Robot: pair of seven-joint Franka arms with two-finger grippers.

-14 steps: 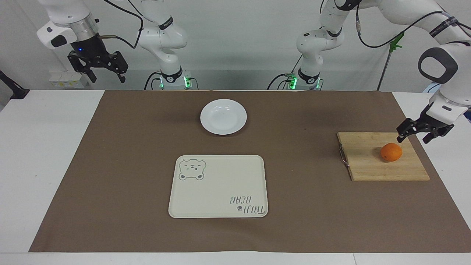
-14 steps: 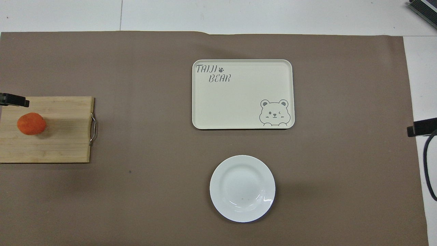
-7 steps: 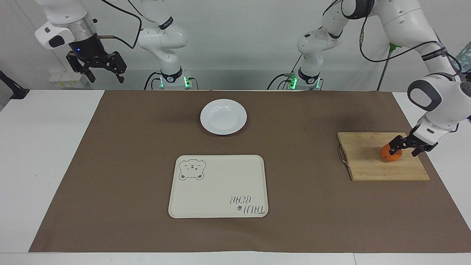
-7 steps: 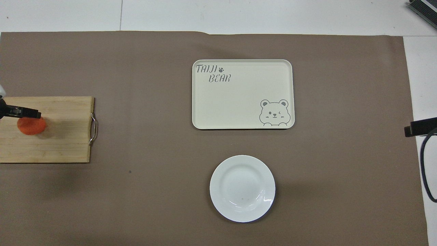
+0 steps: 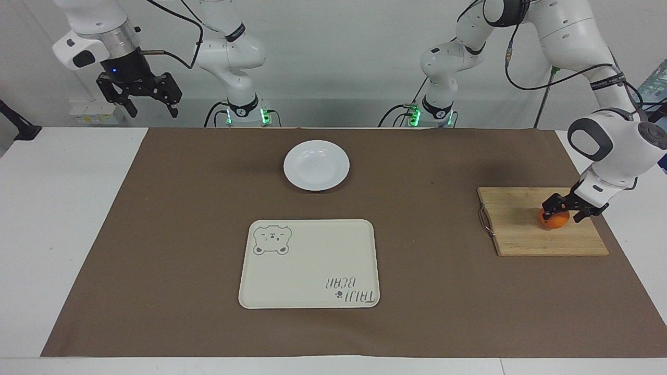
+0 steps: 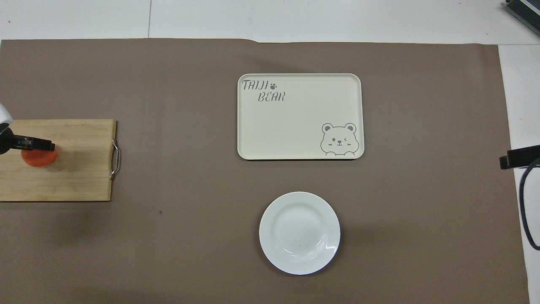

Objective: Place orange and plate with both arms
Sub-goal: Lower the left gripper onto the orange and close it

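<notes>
So the left gripper is down on the orange, which sits on the wooden cutting board at the left arm's end of the counter, fingers spread wide around it, not squeezing. The right gripper waits up high, also wide open with nothing in it. The plate sits mid-counter on the brown mat, nearer the robots than the bear tray.

A white table carries a brown mat holding plate, tray and cutting board.
</notes>
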